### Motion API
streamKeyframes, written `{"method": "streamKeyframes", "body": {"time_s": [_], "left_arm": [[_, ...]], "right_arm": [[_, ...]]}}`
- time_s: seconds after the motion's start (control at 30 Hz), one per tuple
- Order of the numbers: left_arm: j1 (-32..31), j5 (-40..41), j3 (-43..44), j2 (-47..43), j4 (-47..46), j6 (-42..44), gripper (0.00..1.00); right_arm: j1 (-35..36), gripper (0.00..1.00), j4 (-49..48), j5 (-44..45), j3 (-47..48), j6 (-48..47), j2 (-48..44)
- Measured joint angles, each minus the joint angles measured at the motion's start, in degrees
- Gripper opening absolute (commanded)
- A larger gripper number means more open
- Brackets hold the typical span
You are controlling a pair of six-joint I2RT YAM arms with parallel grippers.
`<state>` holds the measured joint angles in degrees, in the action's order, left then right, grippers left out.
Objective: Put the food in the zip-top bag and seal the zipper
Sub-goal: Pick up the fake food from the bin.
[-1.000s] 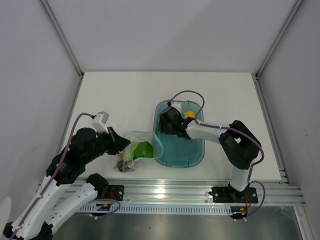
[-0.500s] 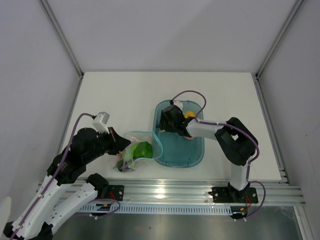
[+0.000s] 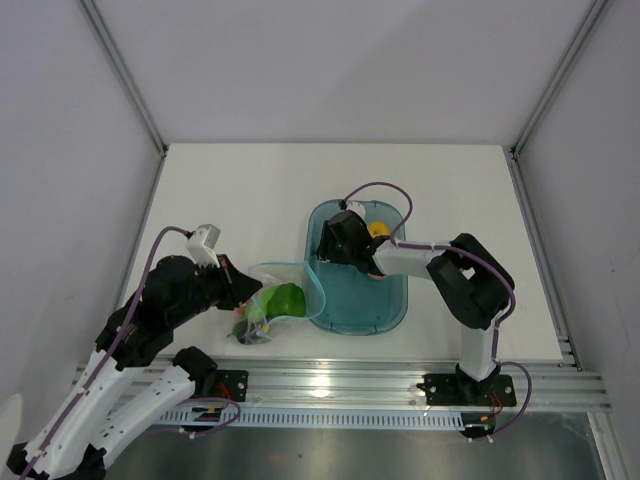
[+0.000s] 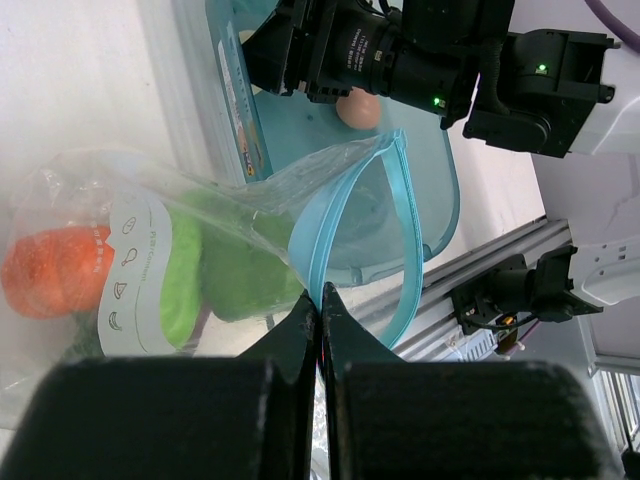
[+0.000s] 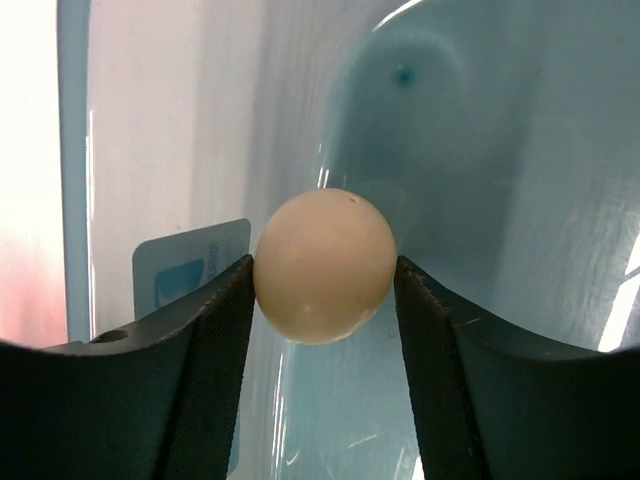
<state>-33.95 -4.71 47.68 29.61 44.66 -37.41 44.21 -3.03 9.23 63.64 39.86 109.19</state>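
The right claw (image 5: 322, 290) grips the pale ball (image 5: 322, 250) at frame centre, so lift it straight and gently, since it could roll, toward the zip-top bag (image 4: 200, 215), whose zipper (image 4: 330, 205) the left claw (image 4: 320, 312) pinches.

The left arm is reaching forward, its left gripper (image 4: 320, 297) pinching tight on the zip-top bag (image 4: 340, 165); the right arm is bending leftward, its right gripper (image 5: 325, 275) clasping a pale ball (image 5: 322, 255).

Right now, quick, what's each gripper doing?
Left gripper: shut, pinching the zip-top bag at its zipper.
Right gripper: closed on the pale egg in the teal tray.
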Motion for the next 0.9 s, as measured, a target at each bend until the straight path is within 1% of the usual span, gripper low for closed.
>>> {"method": "streamKeyframes", "body": {"time_s": [0.07,0.1,0.13,0.17,0.3,0.37,0.43,0.53,0.73,0.9], "left_arm": [[0.0,0.0,0.0,0.0,0.0,0.0,0.01],[0.0,0.0,0.0,0.02,0.0,0.0,0.01],[0.0,0.0,0.0,0.02,0.0,0.0,0.01],[0.0,0.0,0.0,0.02,0.0,0.0,0.01],[0.0,0.0,0.0,0.28,-0.04,0.0,0.01],[0.0,-0.02,0.0,0.5,-0.04,0.0,0.01],[0.0,0.0,0.0,0.66,-0.07,0.0,0.01],[0.0,0.0,0.0,0.74,-0.11,0.0,0.01],[0.0,0.0,0.0,0.9,-0.57,0.0,0.01],[0.0,-0.02,-0.04,1.88,-1.09,0.0,0.01]], "right_arm": [[-0.17,0.53,-0.74,-0.35,0.0,-0.42,0.22],[-0.2,0.46,-1.03,-0.46,0.0,-0.55,0.28],[-0.2,0.32,-1.27,-0.55,0.0,-0.98,0.39],[-0.22,0.31,-1.51,-0.7,0.0,-1.36,0.44],[-0.46,0.3,-2.4,-0.7,-0.35,-1.77,0.5],[-0.44,0.28,-2.99,-0.66,-0.74,-2.01,0.44],[-0.39,0.24,-3.23,-0.09,-1.27,-2.38,0.0],[0.11,0.22,-1.81,1.57,-2.78,-2.95,-2.21],[2.4,0.16,3.45,5.38,-3.85,-5.18,-11.76],[4.55,0.13,7.28,6.1,-3.85,-7.98,-22.82]]}}
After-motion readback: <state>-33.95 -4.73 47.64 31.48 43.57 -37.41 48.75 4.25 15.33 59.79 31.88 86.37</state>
